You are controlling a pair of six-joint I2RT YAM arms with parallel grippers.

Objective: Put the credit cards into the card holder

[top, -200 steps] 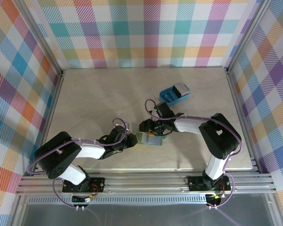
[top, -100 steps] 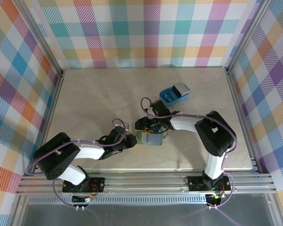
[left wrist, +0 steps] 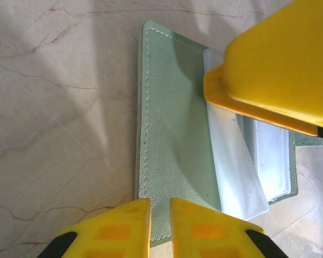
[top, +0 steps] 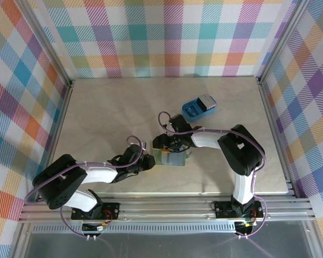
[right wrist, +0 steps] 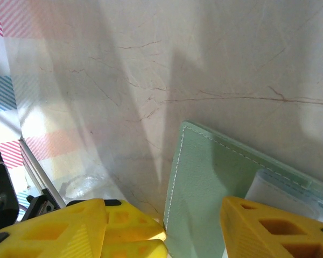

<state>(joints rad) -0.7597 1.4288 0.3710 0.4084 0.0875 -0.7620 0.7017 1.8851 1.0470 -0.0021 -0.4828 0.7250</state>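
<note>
Top view: the card holder (top: 171,158) lies on the table (top: 113,113) just below centre, between the left pincer (top: 149,161) and the right pincer (top: 169,145). To the upper right, a blue tray (top: 192,110) holds a grey-white card (top: 208,100).

Left wrist: the holder (left wrist: 175,140) is sage-green and stitched, its long axis running top to bottom. At its right lies a pale sheet (left wrist: 239,166), perhaps a pocket. The left pincer (left wrist: 160,223) is slightly open at the holder's lower edge.

Right wrist: the right pincer (right wrist: 194,226) stands open, straddling the holder (right wrist: 204,183).

We see the card holder (left wrist: 175,150) in matt, grained, stitched leather, perhaps imitation, on a smooth marble-look table (left wrist: 59,107).
</note>
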